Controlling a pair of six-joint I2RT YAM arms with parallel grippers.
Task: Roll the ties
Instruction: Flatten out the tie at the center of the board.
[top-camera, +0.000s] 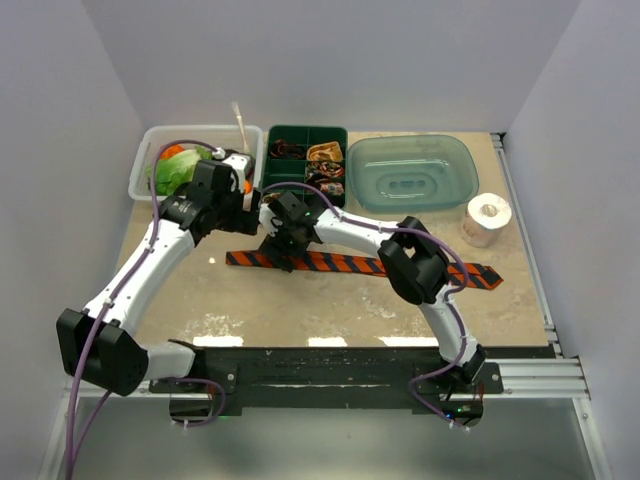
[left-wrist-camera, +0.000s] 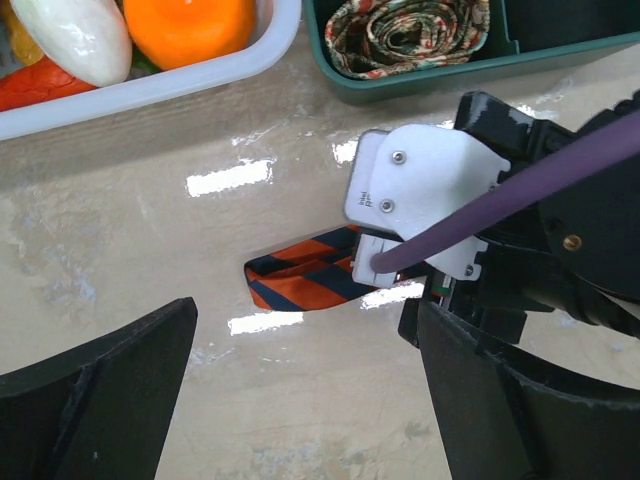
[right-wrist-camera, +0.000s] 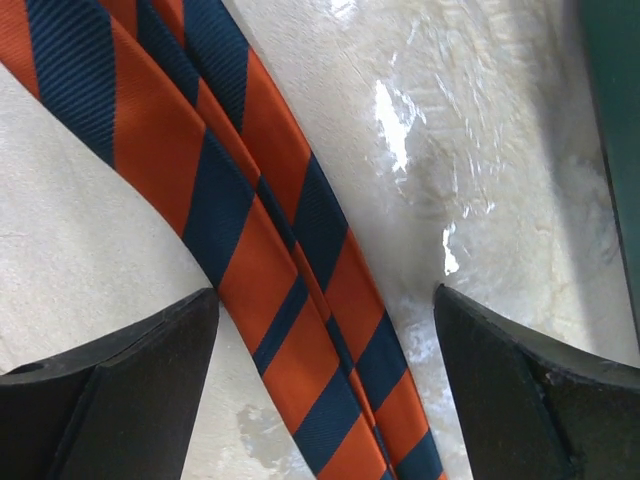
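The orange-and-black striped tie (top-camera: 340, 262) lies flat across the table, folded double at its left end (left-wrist-camera: 300, 275). My right gripper (top-camera: 278, 237) is open and hovers straddling the tie's two layers (right-wrist-camera: 290, 300) near that left end. My left gripper (top-camera: 240, 195) is open and empty, just left of and behind the right gripper, above bare table (left-wrist-camera: 310, 390). Rolled patterned ties (top-camera: 325, 152) sit in the green divided tray (top-camera: 306, 135); one coil (left-wrist-camera: 410, 30) shows in the left wrist view.
A clear bin (top-camera: 150, 140) with an orange and other toy food (left-wrist-camera: 190, 25) stands at the back left. A teal plastic tub (top-camera: 415, 170) is at the back right, with a white paper roll (top-camera: 488, 218) beside it.
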